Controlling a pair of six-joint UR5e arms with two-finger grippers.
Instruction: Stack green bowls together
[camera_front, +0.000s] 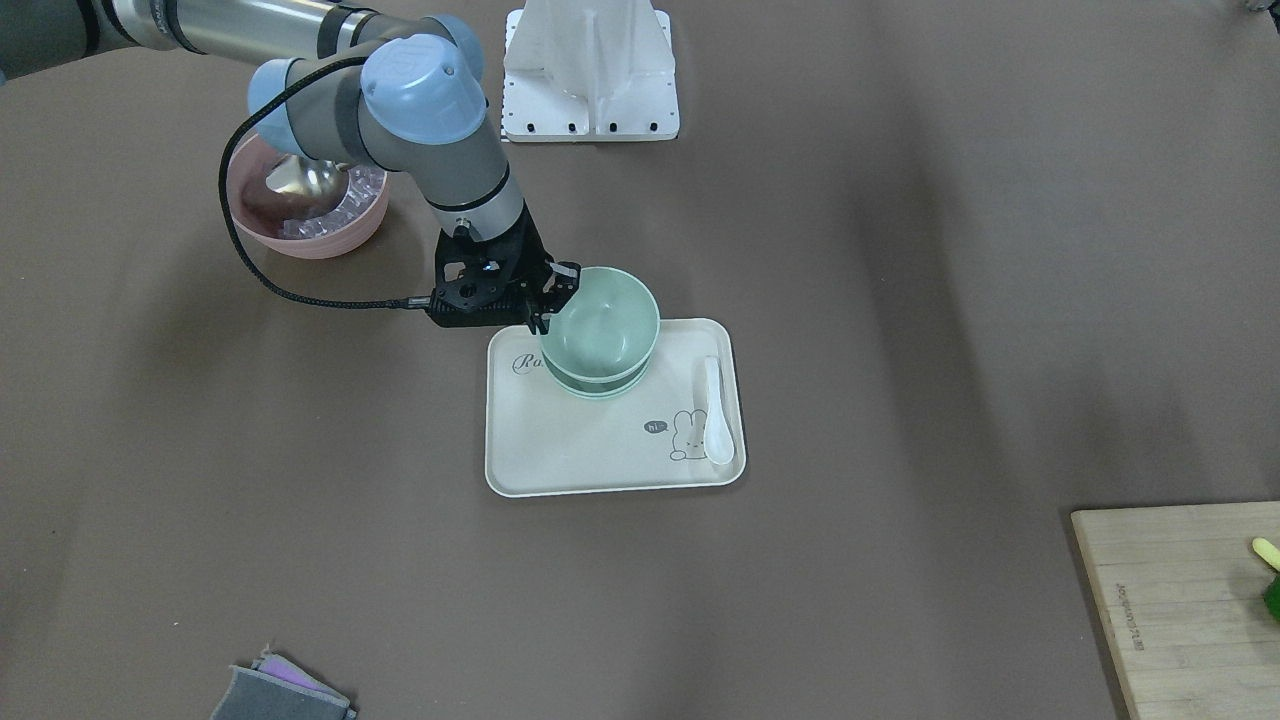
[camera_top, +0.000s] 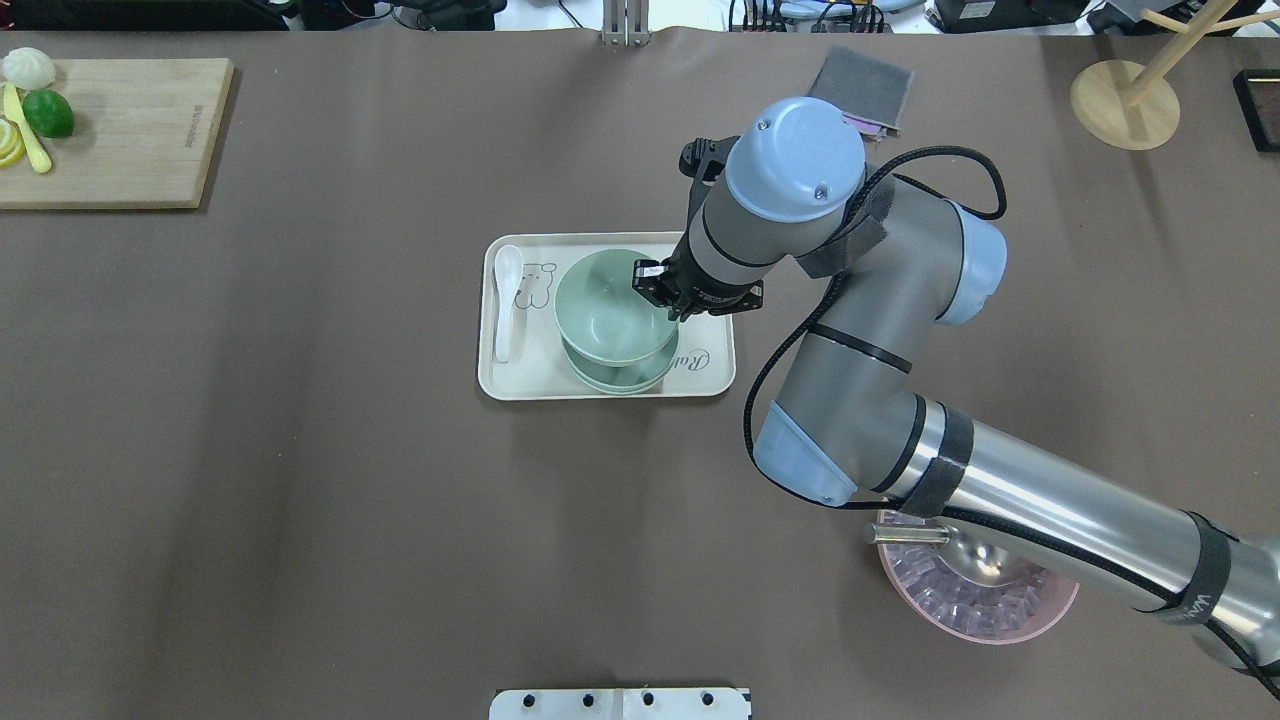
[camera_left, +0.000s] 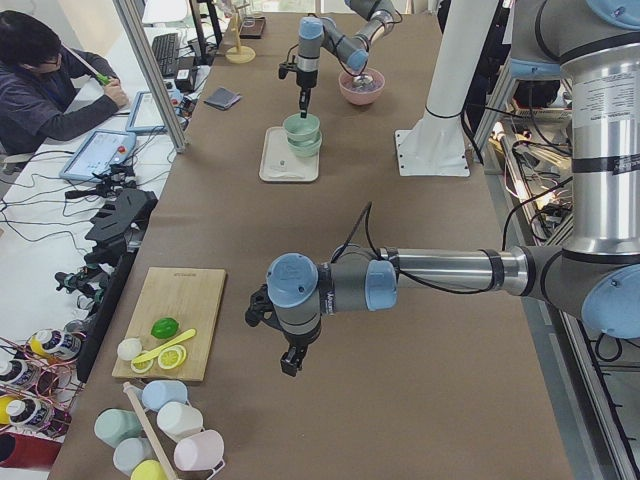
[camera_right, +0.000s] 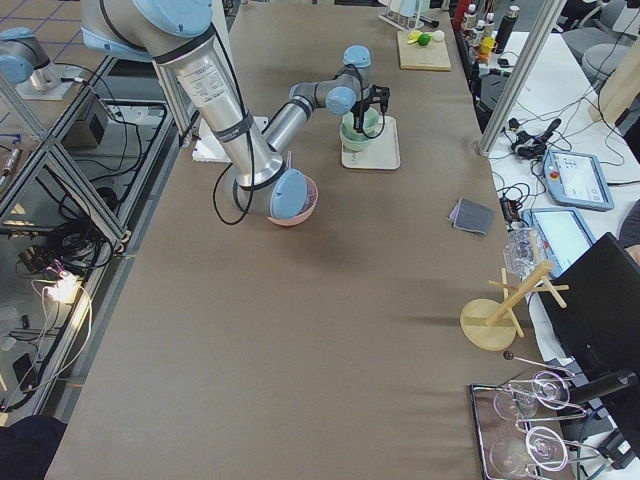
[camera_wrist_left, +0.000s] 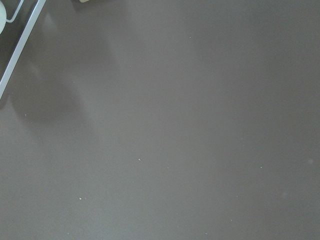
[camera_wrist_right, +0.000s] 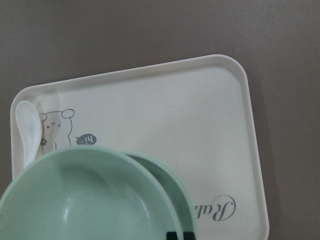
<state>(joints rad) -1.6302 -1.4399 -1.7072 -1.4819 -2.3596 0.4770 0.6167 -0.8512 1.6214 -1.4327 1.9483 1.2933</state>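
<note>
Three pale green bowls are on or over a cream tray (camera_front: 600, 455). My right gripper (camera_front: 546, 306) is shut on the near rim of the top green bowl (camera_front: 600, 315) and holds it just over the two nested green bowls (camera_front: 600, 387), a little off centre. I cannot tell if it touches them. The overhead view shows the held bowl (camera_top: 610, 310), the nested pair (camera_top: 622, 380) and the gripper (camera_top: 660, 292). The right wrist view shows the held bowl (camera_wrist_right: 85, 200) over the lower bowls (camera_wrist_right: 172, 180). My left gripper (camera_left: 290, 362) hangs over bare table far from the tray; I cannot tell whether it is open or shut.
A white spoon (camera_front: 715, 410) lies on the tray beside the bowls. A pink bowl (camera_front: 320, 235) with ice cubes and a metal scoop stands under the right arm. A cutting board (camera_top: 120, 130), a grey cloth (camera_top: 865, 90) and a wooden stand (camera_top: 1125, 100) sit at the table's edges.
</note>
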